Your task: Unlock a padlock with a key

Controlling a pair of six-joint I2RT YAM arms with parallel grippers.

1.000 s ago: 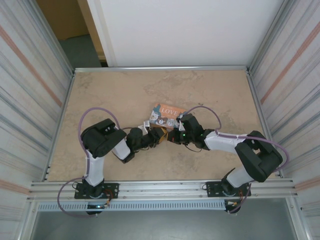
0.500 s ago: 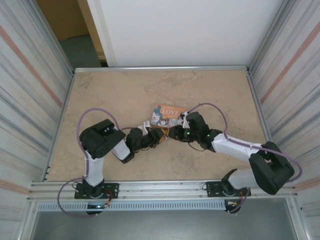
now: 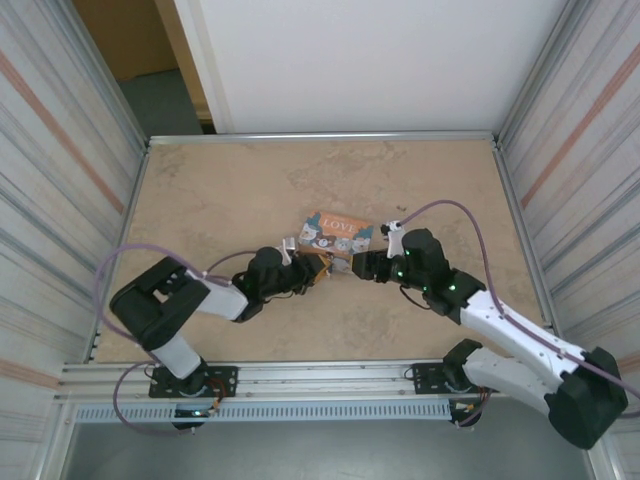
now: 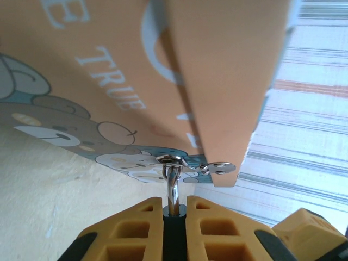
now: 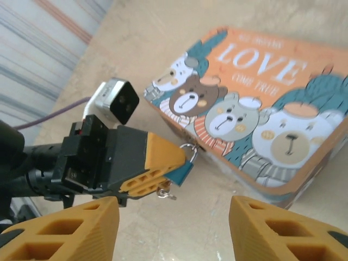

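- Pinched the padlock (image 5: 182, 172) in the left claw (image 4: 174, 209), jaws narrow and closed on its body, at the near edge of the tin (image 5: 261, 103).
- Had the right claw (image 5: 173, 211) wide and empty, just right of the padlock, touching nothing.
- Found the shackle (image 4: 172, 190) threaded through the hasp (image 4: 169, 159) of the tin, with the tin resting mid-bench (image 3: 220, 200).
- Noted a small metal piece, likely the key (image 5: 165, 192), hanging at the padlock's underside, apart from both claws.
- Judged the key probably seated in the keyhole, so insertion looked done.
- Could not tell whether the shackle had sprung: no gap visible where it met the body.
- Reckoned as left to do: turning the key if not yet turned, then pulling the shackle free and unhooking it from the hasp.
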